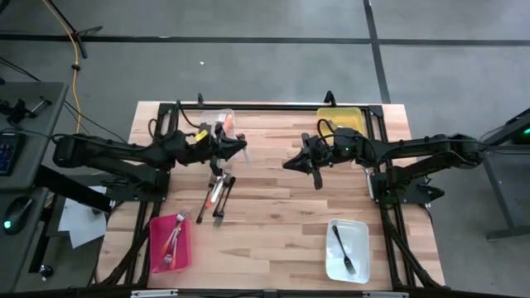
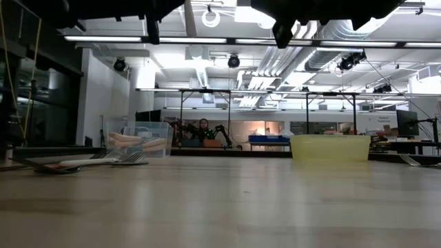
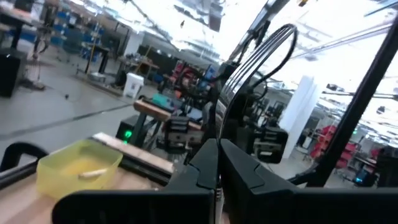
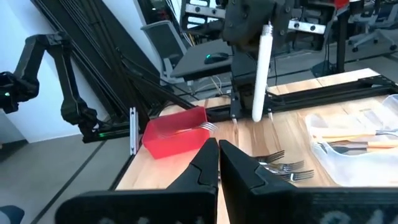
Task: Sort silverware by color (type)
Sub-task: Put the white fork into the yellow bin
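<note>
A: High view, left side first: the red bin [image 1: 170,242] at the near left holds a couple of forks, and the loose pile of silverware [image 1: 218,192] lies on the table [image 1: 273,223] just right of it.

B: And above that pile hangs the left gripper [image 1: 234,147], fingers pinched on a white-handled utensil [image 4: 260,68]. The right wrist view shows that handle dangling straight down, well clear of the wood.

A: So it's a carry. Where should it go?

B: My guess is the yellow bin, far right, which already holds a white-handled piece. The clear bin [image 1: 217,122] behind the left arm has orange-handled pieces, and the white bin sits at the near right.

A: That's across the table.

B: Yes, so keep the grip firm and the lift high over the pile; a thin handle can swing or slip.

A: And the right gripper [image 1: 315,163]?

B: Mid-table, fingers pressed together on nothing. It sits on that path, so hand the utensil over to it.
</note>
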`<control>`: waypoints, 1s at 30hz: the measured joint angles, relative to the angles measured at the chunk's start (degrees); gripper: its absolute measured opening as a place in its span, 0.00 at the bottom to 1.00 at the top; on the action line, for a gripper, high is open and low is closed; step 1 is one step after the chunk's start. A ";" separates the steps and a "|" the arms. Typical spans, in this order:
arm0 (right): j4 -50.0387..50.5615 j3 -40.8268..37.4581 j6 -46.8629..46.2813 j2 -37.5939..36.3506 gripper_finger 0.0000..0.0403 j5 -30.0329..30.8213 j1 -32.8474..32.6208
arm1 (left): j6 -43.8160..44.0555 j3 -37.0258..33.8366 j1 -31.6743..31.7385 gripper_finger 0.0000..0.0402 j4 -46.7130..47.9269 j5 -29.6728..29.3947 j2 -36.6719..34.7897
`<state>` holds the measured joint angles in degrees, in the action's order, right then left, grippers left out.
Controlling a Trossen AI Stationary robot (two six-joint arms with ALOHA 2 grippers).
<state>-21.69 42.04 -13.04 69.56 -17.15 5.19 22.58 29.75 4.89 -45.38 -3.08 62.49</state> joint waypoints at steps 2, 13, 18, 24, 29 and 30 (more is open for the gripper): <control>0.02 0.00 0.00 0.00 0.00 0.25 0.00 | -0.83 0.07 0.00 0.00 -0.94 0.82 0.63; -1.83 0.00 -1.54 0.00 0.00 0.55 -0.47 | -2.27 0.46 -0.02 0.00 -0.99 1.05 1.51; -4.28 0.00 -4.40 0.43 0.01 2.19 -0.47 | -3.51 4.18 -0.02 0.00 -0.94 4.60 5.55; -4.04 0.00 -7.54 0.83 0.11 11.83 -0.37 | -5.19 9.95 -0.02 0.00 -0.84 6.82 12.89; -2.77 1.01 -7.93 1.34 0.31 12.71 -0.42 | -5.21 13.96 -0.02 0.00 -0.97 8.38 17.85; -1.99 1.50 -7.90 1.65 0.35 12.67 -0.43 | -5.22 14.49 -0.02 0.00 -0.93 8.38 18.50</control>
<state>-23.68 43.54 -20.94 71.21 -4.48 4.76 17.35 44.25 4.86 -46.31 5.30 80.98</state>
